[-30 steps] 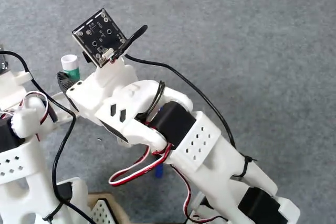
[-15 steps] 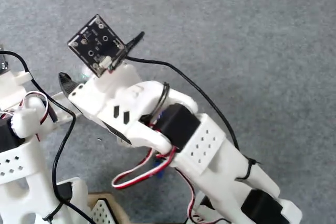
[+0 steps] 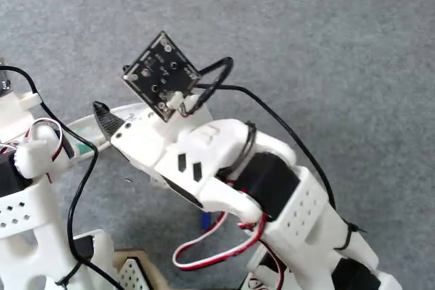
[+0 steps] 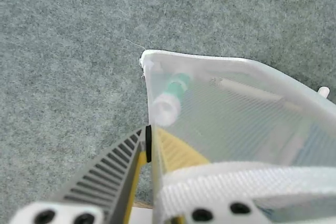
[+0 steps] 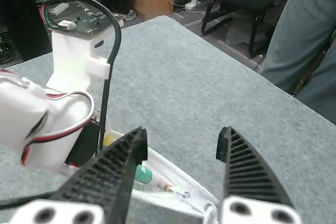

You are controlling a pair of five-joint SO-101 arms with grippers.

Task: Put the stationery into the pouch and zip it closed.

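Grey, felt-like worktop (image 3: 340, 45) stretches under both arms. We see the translucent pouch (image 4: 236, 129) near the worktop's left side; whether its zip is open we cannot tell. Our left claw (image 4: 151, 150) is clamped on the pouch's end wall, with the ribbed finger on the outside. Inside the pouch, close to that pinched corner, we make out a green stick with a white cap (image 4: 170, 102), and a slim white pen-like item (image 4: 247, 90) lies further along. Our right claw (image 5: 181, 148) hangs just above the pouch, its ribbed fingers (image 5: 113, 174) spread wide with nothing between them. Something blue (image 3: 205, 220) peeks out from under the right arm; we cannot tell what it is.
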